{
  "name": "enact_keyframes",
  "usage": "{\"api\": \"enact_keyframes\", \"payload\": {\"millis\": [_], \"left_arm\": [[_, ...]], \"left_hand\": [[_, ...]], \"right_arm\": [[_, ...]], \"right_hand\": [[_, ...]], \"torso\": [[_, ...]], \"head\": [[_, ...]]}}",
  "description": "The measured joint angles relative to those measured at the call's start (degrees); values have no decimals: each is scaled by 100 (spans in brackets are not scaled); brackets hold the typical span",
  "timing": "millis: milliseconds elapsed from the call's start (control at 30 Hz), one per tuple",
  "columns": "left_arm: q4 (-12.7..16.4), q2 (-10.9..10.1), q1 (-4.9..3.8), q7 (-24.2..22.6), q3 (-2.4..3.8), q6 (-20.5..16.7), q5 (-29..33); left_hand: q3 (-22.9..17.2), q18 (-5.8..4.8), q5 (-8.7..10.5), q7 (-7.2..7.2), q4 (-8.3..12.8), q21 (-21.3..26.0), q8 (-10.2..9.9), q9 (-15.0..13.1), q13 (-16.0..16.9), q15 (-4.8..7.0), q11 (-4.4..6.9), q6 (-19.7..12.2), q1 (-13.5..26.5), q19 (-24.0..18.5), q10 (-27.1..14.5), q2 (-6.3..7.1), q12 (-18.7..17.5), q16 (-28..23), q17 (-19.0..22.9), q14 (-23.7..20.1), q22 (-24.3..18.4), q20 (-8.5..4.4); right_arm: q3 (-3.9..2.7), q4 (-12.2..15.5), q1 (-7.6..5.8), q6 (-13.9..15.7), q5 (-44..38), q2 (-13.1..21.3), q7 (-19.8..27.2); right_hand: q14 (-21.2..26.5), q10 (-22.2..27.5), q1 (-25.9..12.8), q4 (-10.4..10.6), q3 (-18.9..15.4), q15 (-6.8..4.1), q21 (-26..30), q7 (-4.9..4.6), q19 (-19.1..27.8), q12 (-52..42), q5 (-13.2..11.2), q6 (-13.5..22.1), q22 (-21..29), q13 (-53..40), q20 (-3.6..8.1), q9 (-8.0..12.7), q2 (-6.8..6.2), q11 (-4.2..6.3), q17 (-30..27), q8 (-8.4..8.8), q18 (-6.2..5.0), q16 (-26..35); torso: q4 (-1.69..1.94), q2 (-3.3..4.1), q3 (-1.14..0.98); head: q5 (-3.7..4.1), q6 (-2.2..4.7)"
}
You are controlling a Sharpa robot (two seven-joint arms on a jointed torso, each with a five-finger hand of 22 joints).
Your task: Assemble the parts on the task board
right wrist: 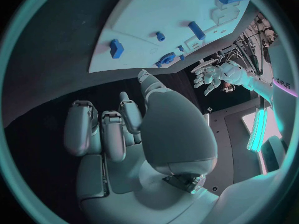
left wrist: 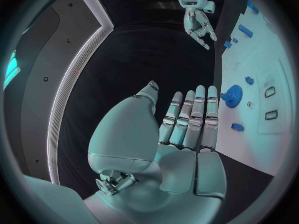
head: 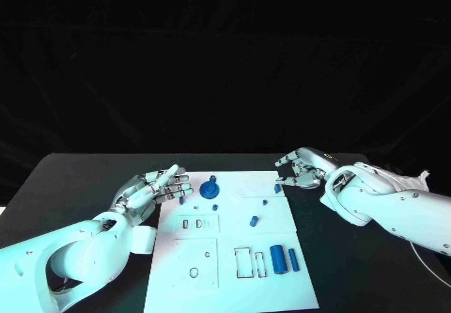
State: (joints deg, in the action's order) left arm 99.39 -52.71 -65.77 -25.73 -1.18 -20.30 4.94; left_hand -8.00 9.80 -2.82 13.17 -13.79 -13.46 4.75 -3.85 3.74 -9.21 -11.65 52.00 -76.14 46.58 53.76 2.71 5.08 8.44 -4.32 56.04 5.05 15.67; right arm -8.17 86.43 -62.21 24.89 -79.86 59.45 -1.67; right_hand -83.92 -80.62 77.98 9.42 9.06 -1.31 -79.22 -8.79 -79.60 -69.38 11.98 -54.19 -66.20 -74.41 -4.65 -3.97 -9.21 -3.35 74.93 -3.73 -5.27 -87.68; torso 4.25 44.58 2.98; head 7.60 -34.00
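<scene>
The left hand hovers at the left edge of the task board, its fingers stretched out straight and a little apart, holding nothing. The right hand hangs over the black counter just off the board's far right corner, fingers curled inward around nothing. Nothing lies between either hand and the board.

The task board is a long white plate in the middle of the counter. A round blue gear-like part sits near its far left end, close to the left hand's fingertips. A small blue part stands near the far right edge, just beside the right hand. A short blue peg lies tilted mid-board. Toward the near end, a thick blue cylinder and a thinner blue bar lie side by side, next to outlined rectangular recesses
</scene>
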Motion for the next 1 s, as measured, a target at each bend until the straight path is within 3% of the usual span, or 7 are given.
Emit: {"api": "enact_keyframes", "payload": {"millis": [333,1000], "left_arm": [[-30,23,6,3,-2,10,0],[-52,23,15,6,-3,21,0]], "left_hand": [[0,0,0,0,0,0,0,0,0,0,0,0,0,0,0,0,0,0,0,0,0,0],[0,0,0,0,0,0,0,0,0,0,0,-1,0,0,0,0,0,0,-1,0,1,0]], "right_arm": [[0,-476,133,-339,284,-126,390],[0,-872,246,-577,321,-417,611]], "right_hand": [[-21,-64,266,-168,-11,20,-41,11,-20,-246,16,-34,-97,-59,-20,-26,116,-17,-1,0,-1,-32],[-21,-134,477,-363,152,20,-90,32,-40,-429,33,-289,-201,-69,-40,-56,279,12,-2,-68,-1,-77]], "torso": [[7,3,-7],[8,4,-11]], "head": [[34,-10],[-7,-65]]}}
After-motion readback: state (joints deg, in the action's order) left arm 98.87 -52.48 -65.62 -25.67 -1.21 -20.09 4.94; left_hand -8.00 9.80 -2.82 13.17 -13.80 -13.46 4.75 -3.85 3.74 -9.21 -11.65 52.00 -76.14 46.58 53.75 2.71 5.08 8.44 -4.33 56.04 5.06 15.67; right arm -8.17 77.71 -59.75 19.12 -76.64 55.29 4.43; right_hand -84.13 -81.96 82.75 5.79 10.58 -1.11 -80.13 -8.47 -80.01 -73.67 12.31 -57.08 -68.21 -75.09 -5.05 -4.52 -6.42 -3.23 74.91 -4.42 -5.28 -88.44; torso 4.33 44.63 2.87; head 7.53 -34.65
